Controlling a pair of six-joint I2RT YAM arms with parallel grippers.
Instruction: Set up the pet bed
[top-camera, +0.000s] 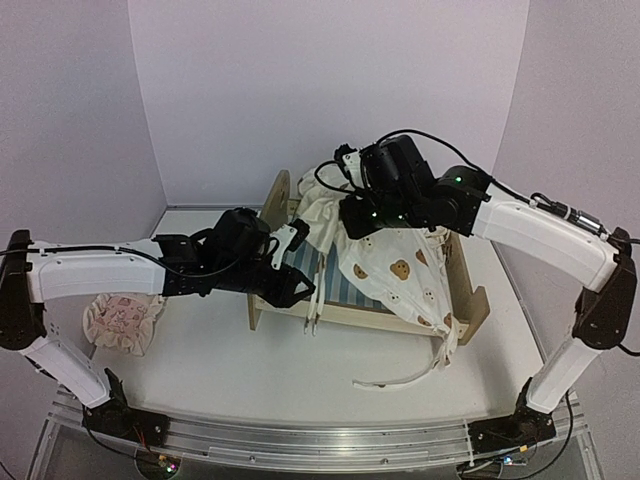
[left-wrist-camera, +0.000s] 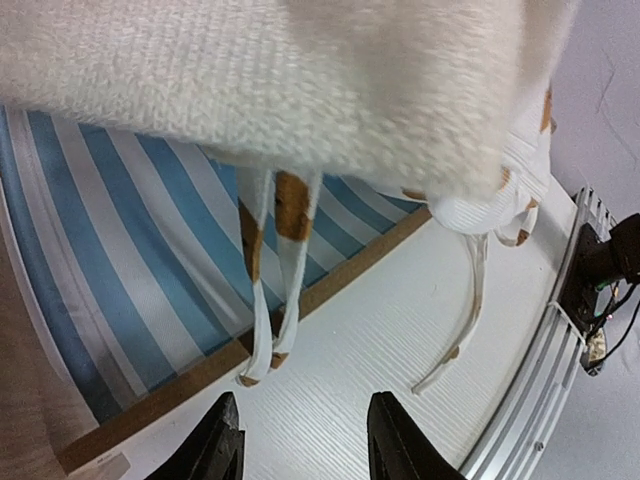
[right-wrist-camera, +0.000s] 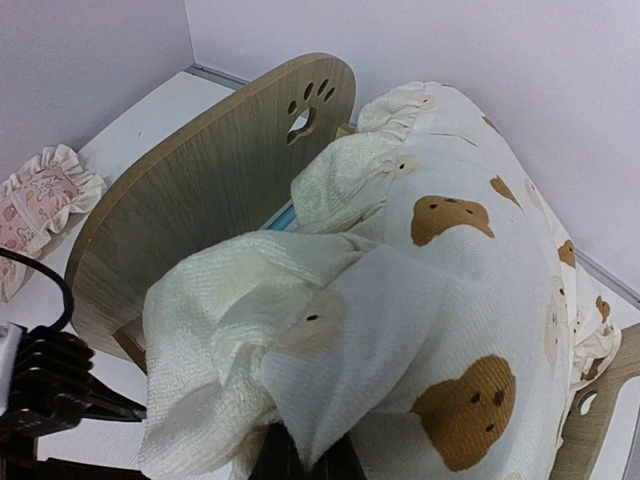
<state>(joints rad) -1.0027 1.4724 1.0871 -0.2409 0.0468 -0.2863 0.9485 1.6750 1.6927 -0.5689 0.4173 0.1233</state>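
The pet bed (top-camera: 275, 205) stands mid-table, its plywood headboard (right-wrist-camera: 210, 190) showing a paw cut-out and its blue-and-white striped mattress (left-wrist-camera: 120, 250) partly bare. A cream bear-print quilt (top-camera: 400, 270) drapes over the bed's right half. My right gripper (top-camera: 352, 215) is shut on a bunched corner of the quilt (right-wrist-camera: 330, 330), held above the headboard end; its jaws are hidden by the cloth. My left gripper (left-wrist-camera: 305, 440) is open over the table beside the near side rail (left-wrist-camera: 340, 275). Two quilt ties (left-wrist-camera: 270, 290) hang just ahead of it, and nothing is between its fingers.
A pinkish ruffled pillow (top-camera: 122, 320) lies on the table at the left, also seen in the right wrist view (right-wrist-camera: 40, 200). More quilt ties (top-camera: 400, 378) trail on the table in front of the bed. The footboard (top-camera: 470, 300) is at right. An aluminium rail (top-camera: 320, 440) runs along the near edge.
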